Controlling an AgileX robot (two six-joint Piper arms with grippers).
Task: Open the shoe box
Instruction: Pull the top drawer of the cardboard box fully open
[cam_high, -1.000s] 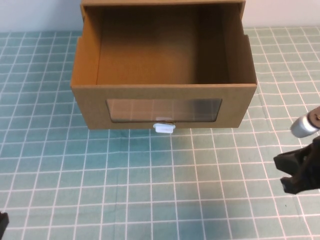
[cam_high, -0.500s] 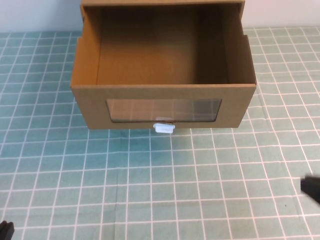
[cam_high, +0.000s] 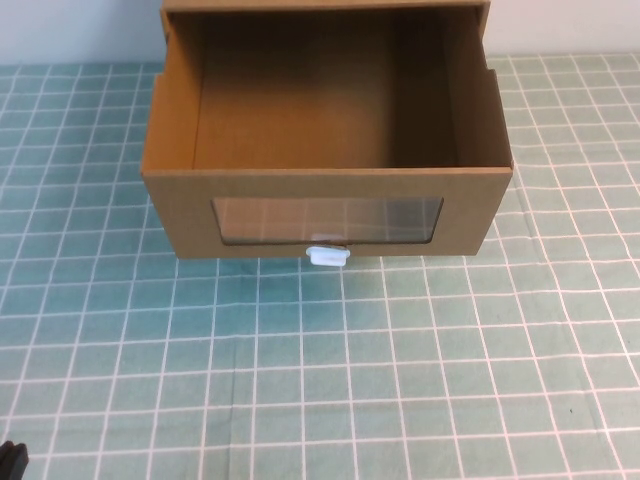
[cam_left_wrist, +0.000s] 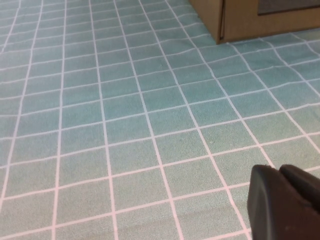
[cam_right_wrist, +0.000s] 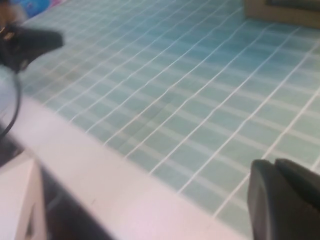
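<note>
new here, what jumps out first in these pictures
An open, empty cardboard shoe box fills the table's far middle, a window and white tab on its front. The left hand sits shut at the near left corner; the right hand, shut, hangs by the table's edge.

Teal gridded mat (cam_high: 300, 380), white table edge (cam_right_wrist: 100, 170), perhaps blue clutter (cam_right_wrist: 31, 7) beyond

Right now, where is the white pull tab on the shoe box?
High view: white pull tab sits bottom centre of the shoe box front, under its window. Left gripper parks near-left; right gripper off-frame by the near edge.
</note>
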